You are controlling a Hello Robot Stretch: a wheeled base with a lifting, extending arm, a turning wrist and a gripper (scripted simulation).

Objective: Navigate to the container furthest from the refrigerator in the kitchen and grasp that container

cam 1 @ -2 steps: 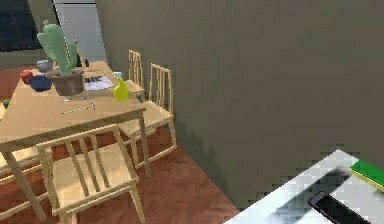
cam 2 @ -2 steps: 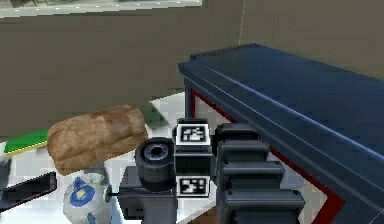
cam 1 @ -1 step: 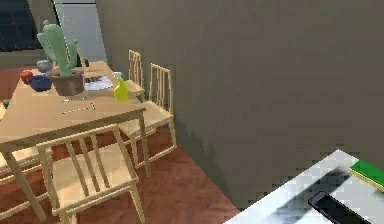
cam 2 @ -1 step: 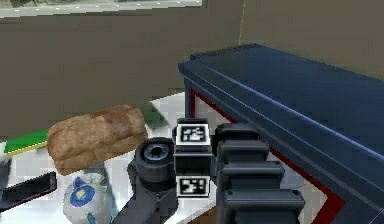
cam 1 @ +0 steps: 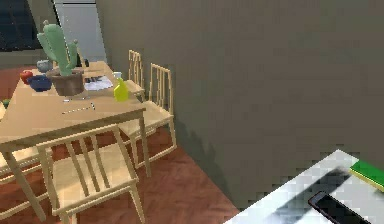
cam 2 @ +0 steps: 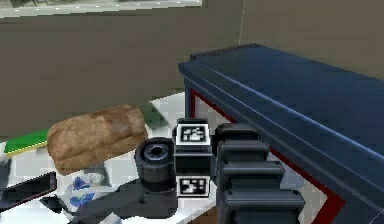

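Our gripper (cam 2: 103, 205) reaches low over the white counter (cam 2: 165, 108) in the arm side view. We cannot tell how wide it stands or whether it has hold of anything, because a small pale-blue thing (cam 2: 85, 184) lies on the counter right at its far end. We take that blob for the container, though its shape is too small to name. Farther out from the gripper lies a loaf of bread (cam 2: 98, 138). A black phone (cam 2: 28, 188) and a green book (cam 2: 20, 145) lie off beyond its tip, and a dark blue box (cam 2: 290, 100) stands right beside the gripper.

We judge the container to be light, stiff-walled and apt to slide on the smooth counter. It is best taken across its sides, low on the body and squarely, not by an edge.

In the forward view, the gripper's counter is the white corner at the lower right. Well apart from it stands a dining table (cam 1: 60, 125) with a cactus (cam 1: 58, 48), a blue bowl (cam 1: 40, 83) and a yellow-green bottle (cam 1: 121, 90). Behind the table is a tall pale appliance (cam 1: 80, 25), likely the refrigerator.
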